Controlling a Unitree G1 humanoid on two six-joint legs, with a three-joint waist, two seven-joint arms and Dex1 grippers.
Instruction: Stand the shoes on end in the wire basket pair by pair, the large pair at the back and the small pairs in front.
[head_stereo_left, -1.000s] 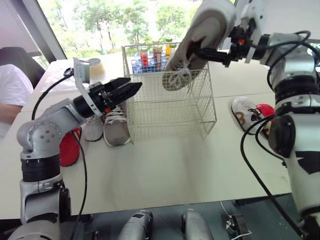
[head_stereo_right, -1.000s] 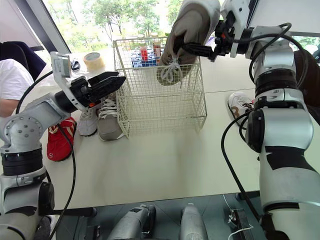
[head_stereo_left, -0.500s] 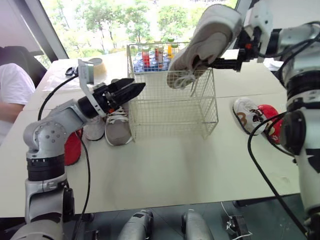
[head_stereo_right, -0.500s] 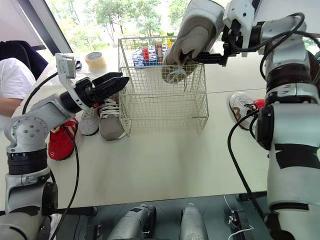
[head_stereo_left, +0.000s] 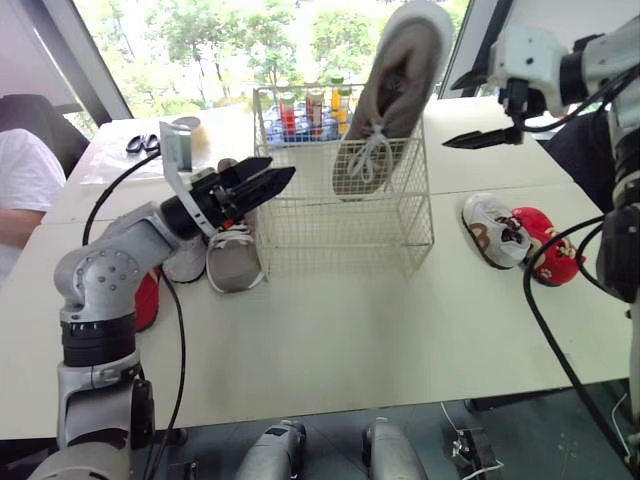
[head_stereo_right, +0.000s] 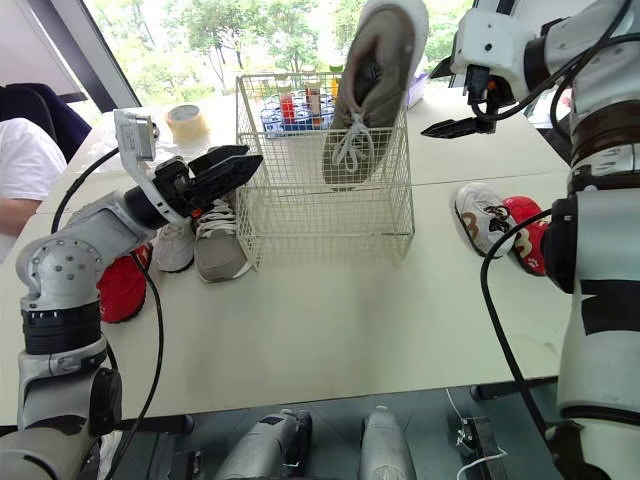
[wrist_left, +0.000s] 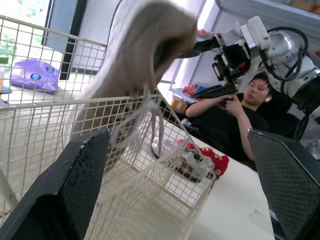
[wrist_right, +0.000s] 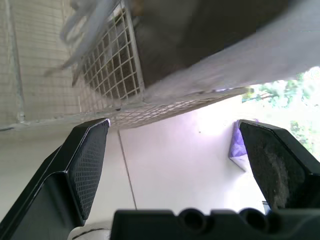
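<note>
A large grey sneaker (head_stereo_left: 390, 100) stands heel-up in the wire basket (head_stereo_left: 340, 225). The right gripper (head_stereo_left: 453, 112) is spread wide and empty, apart from it at its 3 o'clock. Its mate (head_stereo_left: 233, 262) lies outside the basket at the left gripper's (head_stereo_left: 280, 170) 6 o'clock. That gripper is also wide open. The mate's long axis runs 12-to-6, and the left arm is nearer.

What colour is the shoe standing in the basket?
Grey-beige shoe with white laces; left eye view shows best.
</note>
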